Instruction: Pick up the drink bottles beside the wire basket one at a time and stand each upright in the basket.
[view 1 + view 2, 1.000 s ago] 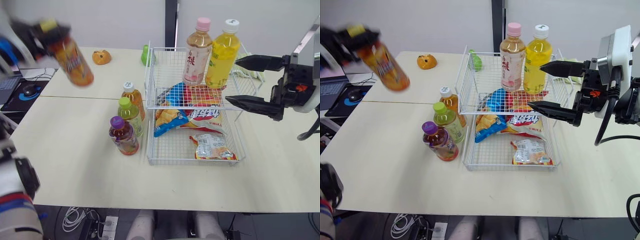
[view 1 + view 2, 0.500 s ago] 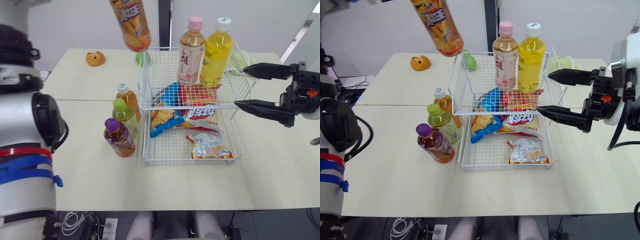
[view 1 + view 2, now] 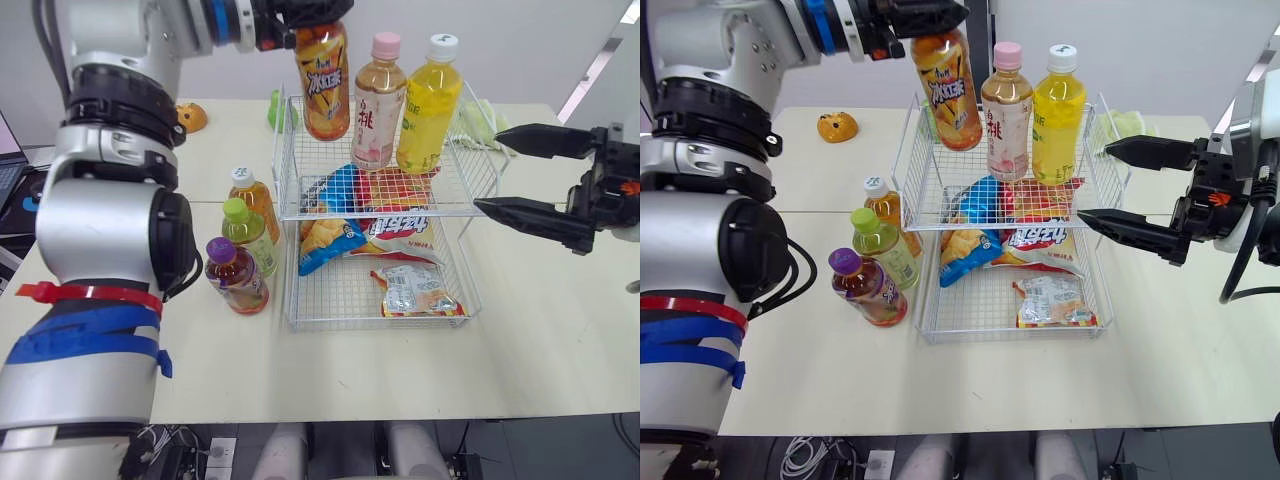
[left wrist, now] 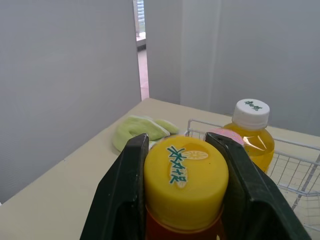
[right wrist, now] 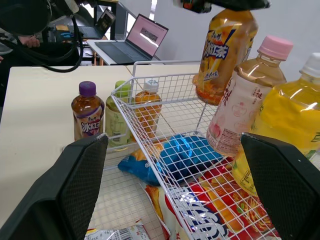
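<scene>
Tabletop (image 3: 520, 360) in pale cream, with a white two-tier wire basket (image 3: 290, 318) at its middle. Nearest in the lower tier lies a small clear snack packet (image 3: 412, 290); its print is too small to read.

Three drink bottles stand upright in a tight cluster just left of the basket. The nearest is the purple-capped bottle (image 3: 236, 277) of dark tea, and the writing on its red label shows the characters 冰红. Behind it stand the green-capped bottle (image 3: 247, 234) and then the white-capped amber bottle (image 3: 250, 196), close against the basket's wire.

To the right of the basket, the right gripper (image 3: 489, 168) hovers above the table, its two black fingers spread wide and holding nothing.

A blue snack bag (image 3: 335, 195) and a red-and-white bag (image 3: 400, 225) with large white characters lie under the upper shelf. On that shelf stand a pink-capped bottle (image 3: 378, 105), whose label shows the character 桃, and a yellow bottle (image 3: 428, 105) with a white cap.

At the shelf's left end, the left gripper (image 4: 180, 142) clamps the yellow cap of an orange bottle (image 3: 323, 85) labelled 冰红茶. It hangs slightly tilted inside the upper tier; whether its base touches the wire cannot be told.

Farther back lie a small orange object (image 3: 190, 116), a light green cloth (image 4: 142, 129) and an open laptop (image 5: 145, 42).
</scene>
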`<state>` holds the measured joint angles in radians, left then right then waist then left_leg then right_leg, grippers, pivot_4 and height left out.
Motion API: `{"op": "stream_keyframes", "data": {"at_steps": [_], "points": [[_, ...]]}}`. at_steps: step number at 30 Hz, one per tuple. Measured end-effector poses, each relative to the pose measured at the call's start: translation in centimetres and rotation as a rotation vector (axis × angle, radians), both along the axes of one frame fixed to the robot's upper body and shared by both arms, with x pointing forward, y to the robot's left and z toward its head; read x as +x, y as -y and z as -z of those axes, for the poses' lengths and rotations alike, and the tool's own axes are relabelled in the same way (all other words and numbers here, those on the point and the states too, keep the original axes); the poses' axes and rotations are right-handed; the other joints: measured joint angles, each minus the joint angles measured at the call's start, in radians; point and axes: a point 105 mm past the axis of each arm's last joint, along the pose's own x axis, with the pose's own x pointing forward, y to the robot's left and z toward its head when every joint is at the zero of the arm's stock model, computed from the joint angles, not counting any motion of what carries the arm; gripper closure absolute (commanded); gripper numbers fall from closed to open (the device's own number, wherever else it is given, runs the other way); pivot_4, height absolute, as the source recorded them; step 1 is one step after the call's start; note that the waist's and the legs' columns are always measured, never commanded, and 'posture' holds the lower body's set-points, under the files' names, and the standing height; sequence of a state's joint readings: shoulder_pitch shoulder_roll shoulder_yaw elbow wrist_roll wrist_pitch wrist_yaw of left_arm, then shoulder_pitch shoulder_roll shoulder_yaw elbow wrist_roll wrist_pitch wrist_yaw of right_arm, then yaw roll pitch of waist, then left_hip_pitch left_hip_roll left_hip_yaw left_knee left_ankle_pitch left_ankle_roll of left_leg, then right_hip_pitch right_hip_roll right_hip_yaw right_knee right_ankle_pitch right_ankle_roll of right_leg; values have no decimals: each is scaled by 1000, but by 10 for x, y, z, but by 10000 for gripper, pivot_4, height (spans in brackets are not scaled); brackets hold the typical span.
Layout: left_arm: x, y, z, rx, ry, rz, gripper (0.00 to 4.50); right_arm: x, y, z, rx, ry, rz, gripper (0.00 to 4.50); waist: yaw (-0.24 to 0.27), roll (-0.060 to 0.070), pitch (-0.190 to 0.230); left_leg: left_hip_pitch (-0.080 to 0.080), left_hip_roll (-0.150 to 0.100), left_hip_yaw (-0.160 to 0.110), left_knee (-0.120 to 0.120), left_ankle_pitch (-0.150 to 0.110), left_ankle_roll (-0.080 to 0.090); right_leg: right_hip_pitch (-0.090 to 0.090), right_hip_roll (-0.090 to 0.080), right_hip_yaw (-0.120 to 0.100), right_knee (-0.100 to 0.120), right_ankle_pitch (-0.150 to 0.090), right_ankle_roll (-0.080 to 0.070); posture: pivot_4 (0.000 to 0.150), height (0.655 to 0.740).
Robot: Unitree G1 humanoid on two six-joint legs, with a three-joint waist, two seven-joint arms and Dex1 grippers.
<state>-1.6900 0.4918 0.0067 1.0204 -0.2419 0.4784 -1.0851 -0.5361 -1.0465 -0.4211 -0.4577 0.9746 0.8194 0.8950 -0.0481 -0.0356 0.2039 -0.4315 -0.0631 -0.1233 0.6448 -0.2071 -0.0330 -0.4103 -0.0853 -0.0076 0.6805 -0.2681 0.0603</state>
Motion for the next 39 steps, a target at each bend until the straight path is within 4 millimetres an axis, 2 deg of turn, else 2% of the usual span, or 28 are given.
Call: {"op": "stream_keyframes", "data": {"at_steps": [4,11,13,14,17,21,23,26,30,32,34,39], "points": [[8,5,20,17,-42,-8,31085,1,7,-3,12,9,49,0,2,0,0,0,0,0,0,0,0,0,0,0,0,0,0,1500,7400],[12,13,25,35,-27,-11,31085,1,8,-5,15,8,61,0,6,0,0,0,0,0,0,0,0,0,0,0,0,0,0,1500,7400],[12,14,25,37,-20,-12,23935,0,8,-6,17,9,59,0,7,0,0,0,0,0,0,0,0,0,0,0,0,0,0,1500,7400],[12,14,25,39,-17,-9,22407,0,7,-6,19,8,57,0,7,0,0,0,0,0,0,0,0,0,0,0,0,0,0,1500,7400],[9,15,25,44,-14,19,13688,0,7,-6,21,5,57,0,8,0,0,0,0,0,0,0,0,0,0,0,0,0,0,1500,7400],[3,14,19,53,10,45,391,0,7,-7,24,4,60,0,7,0,0,0,0,0,0,0,0,0,0,0,0,0,0,1500,7400],[0,9,13,49,20,49,153,0,7,-7,24,4,62,0,6,0,0,0,0,0,0,0,0,0,0,0,0,0,0,1500,7400],[-14,-8,1,47,23,82,153,0,7,-7,28,-8,61,0,2,0,0,0,0,0,0,0,0,0,0,0,0,0,0,1500,7400],[-46,-51,-17,64,59,127,153,2,14,-8,30,-36,86,0,-9,1,0,1,1,0,0,0,0,0,1,1,0,0,0,1500,7400],[-55,-69,-18,63,66,103,153,2,18,-10,30,-35,104,0,-8,2,-1,1,1,0,0,0,0,0,1,0,0,0,0,1500,7400],[-61,-84,-11,71,59,70,153,3,21,-11,23,-34,116,0,-7,2,-1,1,1,0,1,0,0,1,1,1,1,0,0,1500,7400],[-64,-130,28,128,-4,-139,153,7,32,-10,26,-56,132,0,-4,2,-1,3,1,-1,1,0,0,3,1,1,1,0,0,1500,7400]]}}
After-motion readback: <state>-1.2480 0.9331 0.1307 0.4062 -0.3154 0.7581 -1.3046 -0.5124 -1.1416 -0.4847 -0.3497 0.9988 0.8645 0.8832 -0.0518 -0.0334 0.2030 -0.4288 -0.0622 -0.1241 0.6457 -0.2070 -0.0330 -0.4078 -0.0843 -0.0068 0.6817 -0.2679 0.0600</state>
